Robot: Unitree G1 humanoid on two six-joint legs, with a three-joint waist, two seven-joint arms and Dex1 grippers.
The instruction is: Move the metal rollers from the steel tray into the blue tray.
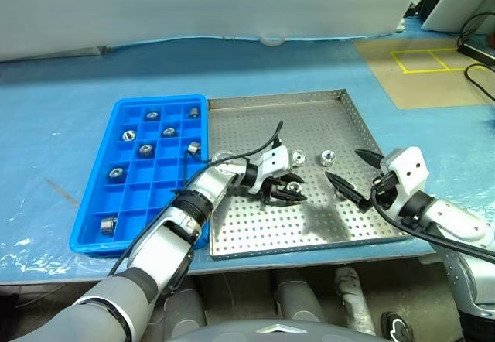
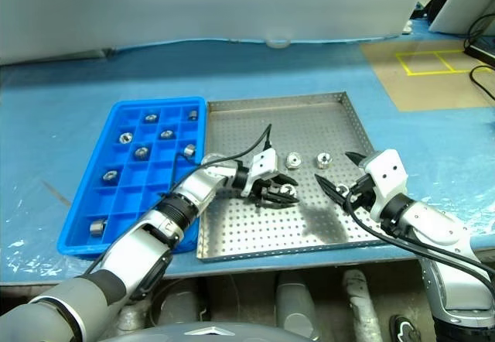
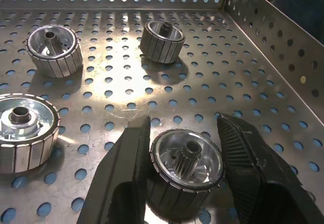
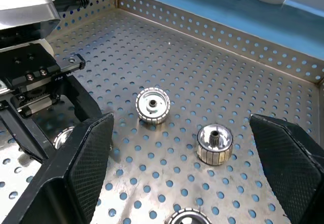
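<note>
The steel tray [image 1: 325,121] lies in the middle of the table, and the blue tray [image 1: 117,114] sits against its left side. My left gripper [image 1: 288,191] is low over the steel tray's floor, closing on a metal roller [image 3: 186,165] that stands between its two fingers [image 3: 132,173]. Two more rollers [image 1: 298,156] [image 1: 327,156] stand just beyond it, and another roller [image 4: 188,217] lies under my right gripper. My right gripper [image 1: 346,166] hovers open over the steel tray's right half, with nothing between its fingers. Several rollers [image 1: 145,150] sit in the blue tray's compartments.
A pale blue covering [image 1: 62,94] spreads over the table. A brown board with a yellow taped square [image 1: 424,59] lies at the back right, with black cables [image 1: 476,36] beside it. A small white object [image 1: 271,40] sits at the table's far edge.
</note>
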